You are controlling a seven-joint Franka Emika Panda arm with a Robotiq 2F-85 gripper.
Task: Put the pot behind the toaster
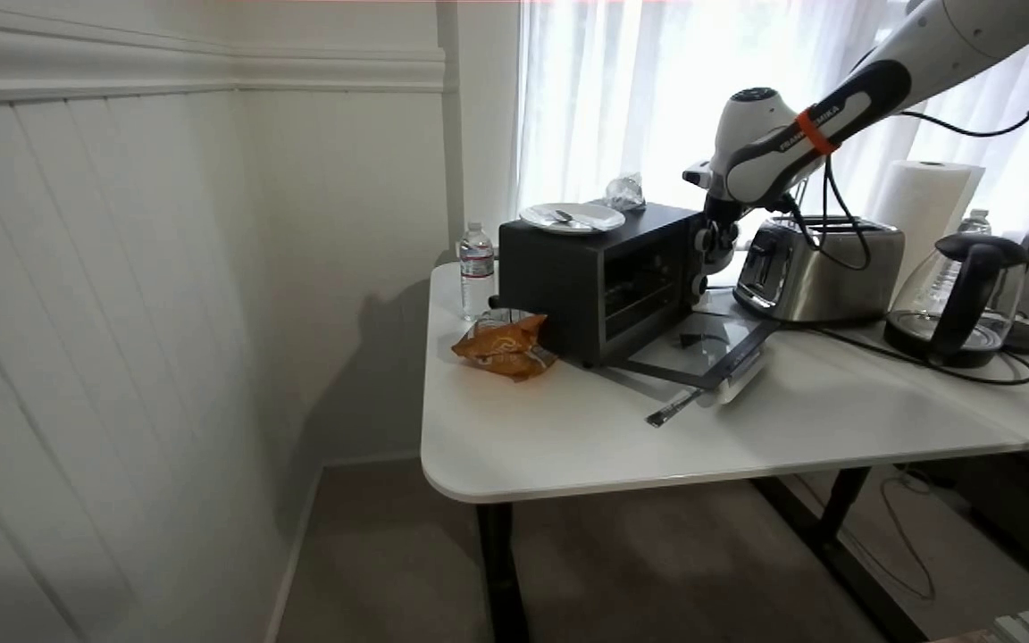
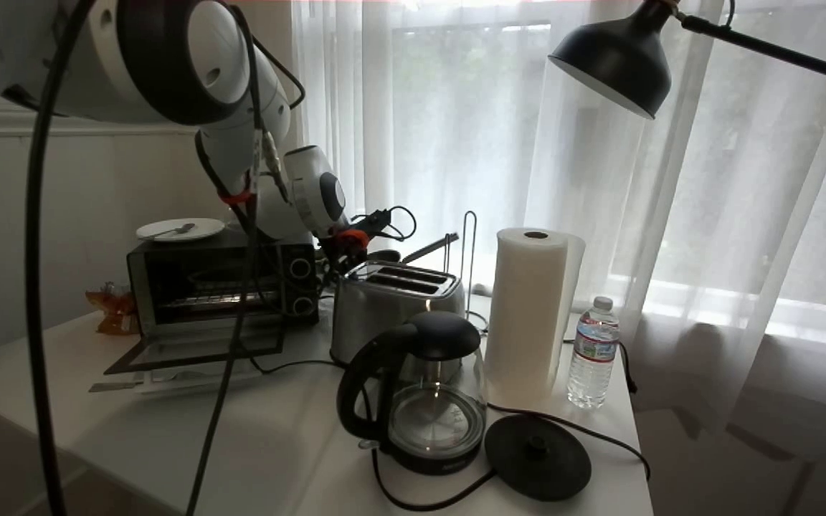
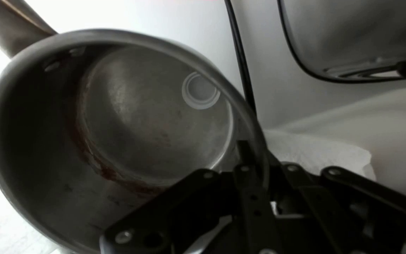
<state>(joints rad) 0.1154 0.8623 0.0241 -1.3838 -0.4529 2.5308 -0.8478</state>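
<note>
The pot (image 3: 146,116) is a round grey metal pot with a long handle and brown stains. A small pale ring shows inside it. In the wrist view my gripper (image 3: 257,158) is shut on its rim, one finger inside and one outside. In an exterior view the pot's handle (image 2: 429,249) shows above the back of the silver toaster (image 2: 391,315). The toaster also shows in an exterior view (image 1: 823,277) and in the wrist view (image 3: 361,35). My gripper (image 1: 720,237) is between the toaster oven and the toaster. I cannot tell whether the pot touches the table.
A black toaster oven (image 1: 559,277) has its door (image 1: 702,348) down, with a plate (image 1: 573,218) on top. A kettle (image 2: 434,401), a paper towel roll (image 2: 528,315) and a water bottle (image 2: 594,355) stand near the toaster. A black cord (image 3: 241,56) runs beside the pot.
</note>
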